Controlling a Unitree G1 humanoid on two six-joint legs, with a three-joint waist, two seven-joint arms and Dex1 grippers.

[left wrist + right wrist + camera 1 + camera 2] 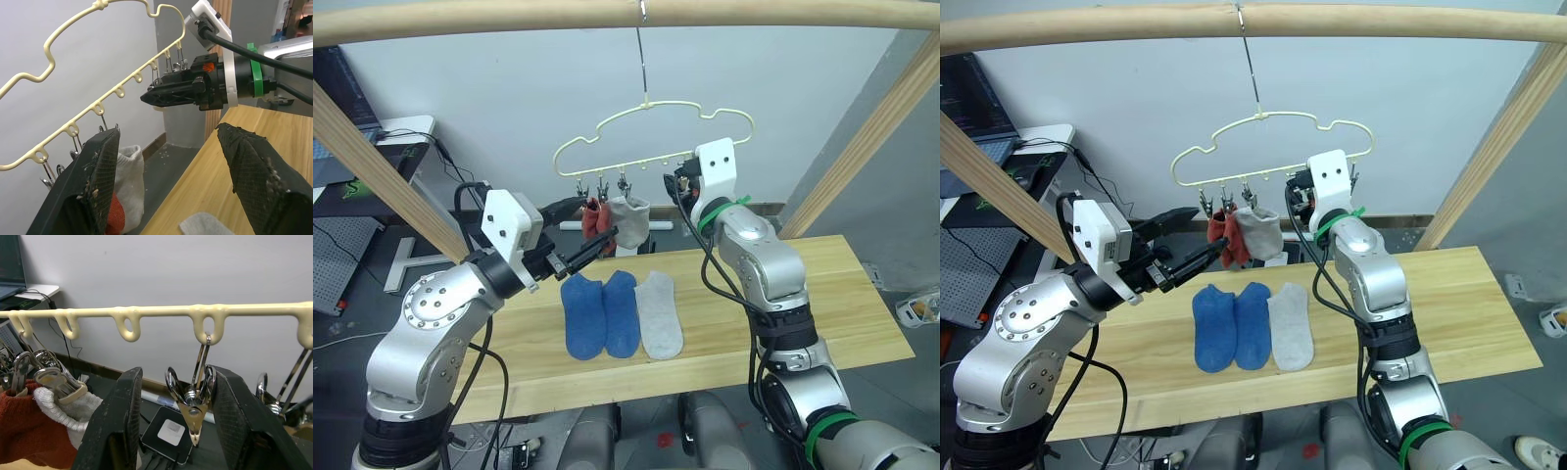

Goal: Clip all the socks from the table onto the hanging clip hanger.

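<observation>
On the clip hanger (pixel 651 132), two red socks (pixel 595 217) and one grey sock (pixel 629 221) already hang from its left clips. Below it, two blue socks (pixel 602 311) and a grey sock (pixel 659 313) wait on the table (pixel 862 294). The left gripper (pixel 576 233) is wide and empty just left of the hung socks; the right gripper (pixel 193 426) straddles a free clip (pixel 193 399), fingers apart.

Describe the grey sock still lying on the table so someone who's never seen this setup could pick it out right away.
Start at the long wooden table under the pale yellow clip hanger. Three socks lie side by side near its middle, toes pointing toward the robot. The grey sock is the one nearest the robot's right arm; its two neighbours are blue, and the other grey sock hangs clipped above.
</observation>
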